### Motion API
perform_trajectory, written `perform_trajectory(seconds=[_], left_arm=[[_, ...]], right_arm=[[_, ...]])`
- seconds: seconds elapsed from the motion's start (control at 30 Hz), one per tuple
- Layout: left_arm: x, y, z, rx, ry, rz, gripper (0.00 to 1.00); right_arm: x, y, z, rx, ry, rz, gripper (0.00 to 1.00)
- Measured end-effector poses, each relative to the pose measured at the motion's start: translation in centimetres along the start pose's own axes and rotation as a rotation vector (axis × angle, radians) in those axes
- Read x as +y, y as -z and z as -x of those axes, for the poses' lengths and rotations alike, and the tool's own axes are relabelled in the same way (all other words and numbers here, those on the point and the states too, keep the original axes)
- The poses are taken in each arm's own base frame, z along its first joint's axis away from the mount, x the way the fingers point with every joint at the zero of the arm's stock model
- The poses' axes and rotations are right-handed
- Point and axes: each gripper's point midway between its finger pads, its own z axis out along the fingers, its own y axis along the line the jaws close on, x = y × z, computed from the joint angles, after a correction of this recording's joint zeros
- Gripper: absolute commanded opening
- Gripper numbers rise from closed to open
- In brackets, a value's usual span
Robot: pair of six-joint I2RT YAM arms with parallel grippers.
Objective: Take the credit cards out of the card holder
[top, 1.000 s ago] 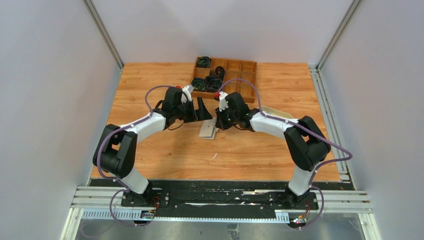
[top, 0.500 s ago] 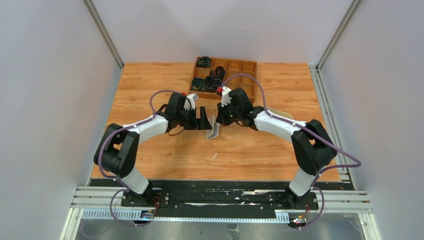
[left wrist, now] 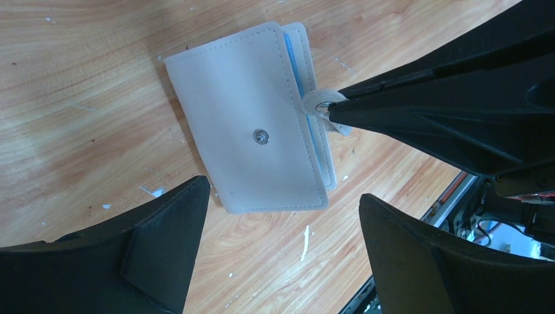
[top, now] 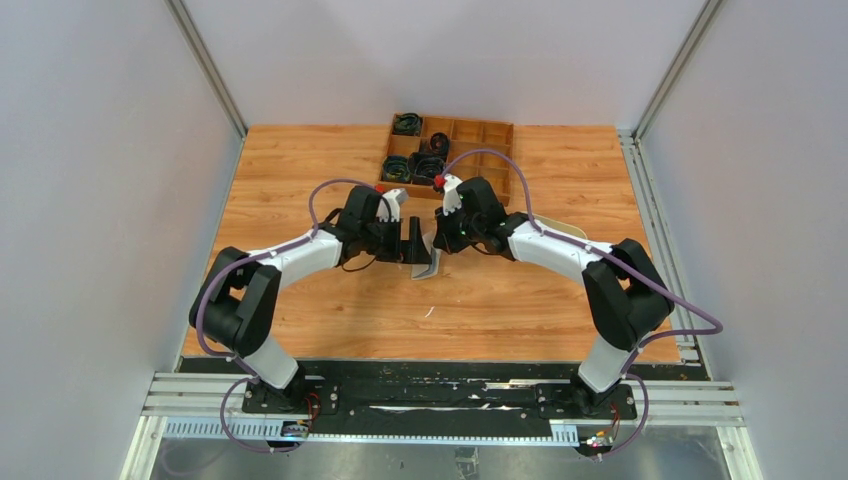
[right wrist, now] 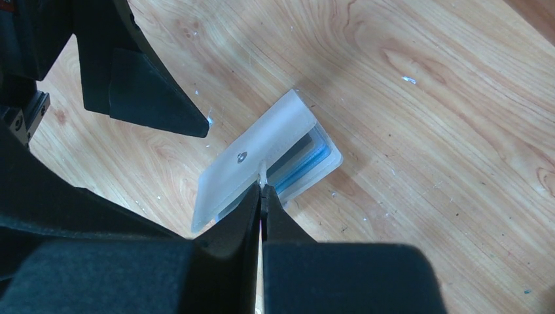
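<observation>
Right hand point(right wrist: 262, 188), fully closed, pinches the snap tab point(left wrist: 319, 108) of the card holder point(left wrist: 252, 131), which is held up over the desk point(left wrist: 78, 98) just on the near side of the compartment box point(top: 497, 155). Left hand point(left wrist: 283, 193), wide open and empty, has closed in. The exposed edges of the credit cards point(right wrist: 309, 159) suggest extraction comes next.

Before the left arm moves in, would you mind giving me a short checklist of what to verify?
1. Right gripper shut on the snap tab: ok.
2. Left gripper open: ok.
3. Card holder lined up ahead of the open left jaws: ok.
4. Credit cards inside, edges showing: ok.
5. Card holder fully open for access: not ok, only ajar.
6. Number of cards inside: cannot tell.
</observation>
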Motion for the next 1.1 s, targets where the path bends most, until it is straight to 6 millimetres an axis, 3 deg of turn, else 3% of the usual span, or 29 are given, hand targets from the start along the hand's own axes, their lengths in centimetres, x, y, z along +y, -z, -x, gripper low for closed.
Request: perform_trajectory(seconds=[0.33,0.6,0.8,1.1], left_arm=[[1.2,-0.2,-0.3,0.005,-0.011,0.088,0.91],[0.1,-0.6,-1.0,0.023,-0.022,0.065,0.91],[-0.6,-1.1,-1.0,0.030,-0.029,0.059,0.80],[0.1,-1.1,-1.0,0.033,-0.030,0.102,0.64]], right_arm=[[0.0,0.2,-0.3,0.015,-0.004,-0.002,0.00],[0.2,0.7,0.2,0.001,0.000,0.000,0.00],[0.3,1.0,0.4,-0.002,0.001,0.000,0.00],[0.2,2.0,0.9,-0.014,0.007,-0.011,0.00]])
